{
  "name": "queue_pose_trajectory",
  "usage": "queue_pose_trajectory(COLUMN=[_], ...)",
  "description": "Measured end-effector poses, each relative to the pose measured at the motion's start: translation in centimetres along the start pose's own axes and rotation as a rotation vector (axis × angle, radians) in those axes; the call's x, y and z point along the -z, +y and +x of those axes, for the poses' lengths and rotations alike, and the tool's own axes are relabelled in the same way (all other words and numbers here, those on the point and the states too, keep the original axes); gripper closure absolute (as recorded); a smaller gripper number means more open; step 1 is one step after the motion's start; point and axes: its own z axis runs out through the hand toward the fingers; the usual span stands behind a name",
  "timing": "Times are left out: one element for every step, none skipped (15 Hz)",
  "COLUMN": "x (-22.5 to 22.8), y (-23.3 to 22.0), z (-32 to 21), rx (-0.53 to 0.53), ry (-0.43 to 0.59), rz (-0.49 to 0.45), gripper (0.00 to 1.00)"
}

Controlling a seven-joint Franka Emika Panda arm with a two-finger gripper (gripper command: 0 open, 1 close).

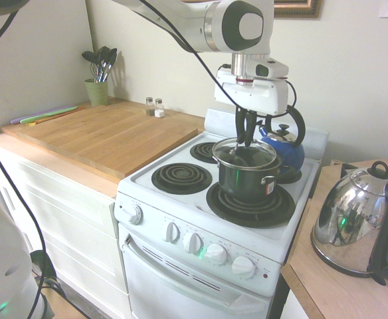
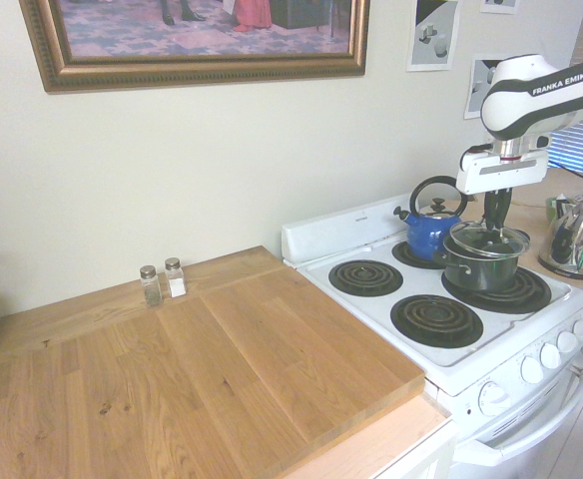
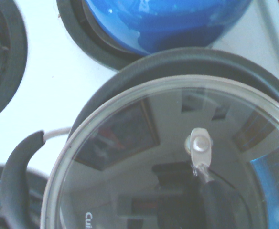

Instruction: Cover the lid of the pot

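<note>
The white Franka arm's black two-finger gripper (image 1: 248, 143) is directly above the pot, pointing straight down, its fingers drawn together on the small dark handle of the round clear glass lid with the shiny metal rim (image 1: 228, 157). The lid lies roughly level at the mouth of the dark green-black cylindrical saucepan (image 1: 239, 182). From the wrist view, a crescent of the pot's dark rim shows past the lid's edge on the side towards the blue kettle, so the lid seems a touch off centre, though I can't tell whether it is fully seated all round.

The pot sits on the front right black coil burner (image 1: 278, 212) of the white electric stove (image 1: 154, 229). Its curved dark side handle (image 3: 16, 176) shows plainly in the wrist view (as does a sideways bit of lettering on the glass). The round blue kettle with the black arched handle (image 2: 431, 236) stands just behind the pot, on a rear burner.

On the wooden counter to one side of the stove is the shiny chrome electric kettle (image 1: 355, 222). On the other side lies a broad wooden board (image 1: 114, 136), bearing two small glass shakers with metal tops (image 2: 162, 284) and, at the far corner, a pale green pot (image 1: 97, 93) of dark utensils (image 1: 102, 64).
</note>
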Motion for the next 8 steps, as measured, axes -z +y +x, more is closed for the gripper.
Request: queue_pose_trajectory(x=[-0.25,-0.35,-0.33,-0.31,-0.28,-0.33,-0.42,-0.46], y=[-0.12,-0.22,-0.3,-0.38,-0.45,-0.57,-0.76,-1.06], z=[0.12,0.24,0.33,0.4,0.46,0.54,0.64,0.79], rx=[0.003,0.006,0.01,0.013,0.016,0.018,0.019,0.021], ry=[0.002,0.006,0.007,0.008,0.009,0.01,0.011,0.012], rz=[0.001,0.004,0.005,0.006,0.006,0.006,0.006,0.007], gripper=[1.0,1.0,1.0,1.0,1.0,1.0,1.0,1.0])
